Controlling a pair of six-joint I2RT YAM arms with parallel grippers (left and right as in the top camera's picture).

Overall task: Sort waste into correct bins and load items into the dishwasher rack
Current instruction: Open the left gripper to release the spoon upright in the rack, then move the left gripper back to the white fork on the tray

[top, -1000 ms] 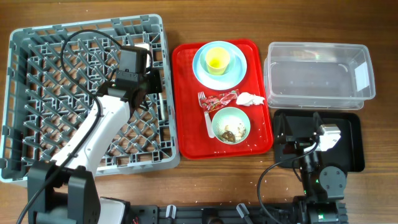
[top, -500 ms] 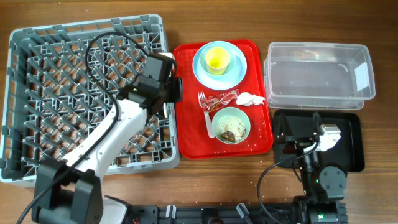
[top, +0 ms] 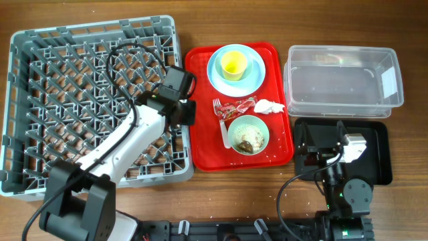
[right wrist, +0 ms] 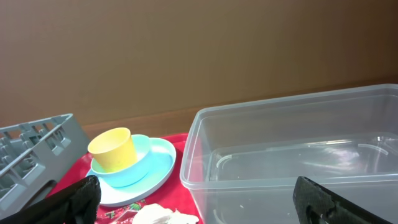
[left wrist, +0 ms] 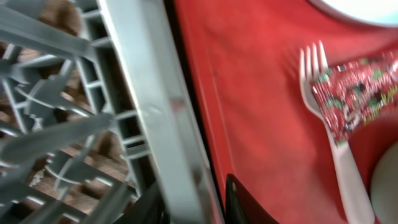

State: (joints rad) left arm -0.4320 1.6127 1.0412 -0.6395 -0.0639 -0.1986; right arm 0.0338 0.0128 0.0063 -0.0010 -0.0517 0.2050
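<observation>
My left gripper (top: 182,110) hovers over the right wall of the grey dishwasher rack (top: 67,100), beside the red tray. In the left wrist view its jaws (left wrist: 196,200) stand narrowly open, empty, with the rack wall (left wrist: 155,124) seen between them. On the tray lie a white fork (left wrist: 339,155), the red wrapper (top: 237,107), a white tissue (top: 267,106) and a mint bowl (top: 249,134) with food scraps. A yellow cup (top: 233,65) sits in a second bowl (right wrist: 134,168) on the blue plate (top: 254,75). My right gripper (top: 322,137) hovers wide open and empty over the black tray (top: 378,154).
The clear tub (top: 344,77) stands at the right, just beyond the black tray. The red tray (top: 200,100) lies between rack and tub. A few crumbs dot the wooden table in front of the red tray.
My left gripper has travelled from the rack's back right part toward me and right, to the rack's right wall beside the red tray. The right arm has stayed still.
</observation>
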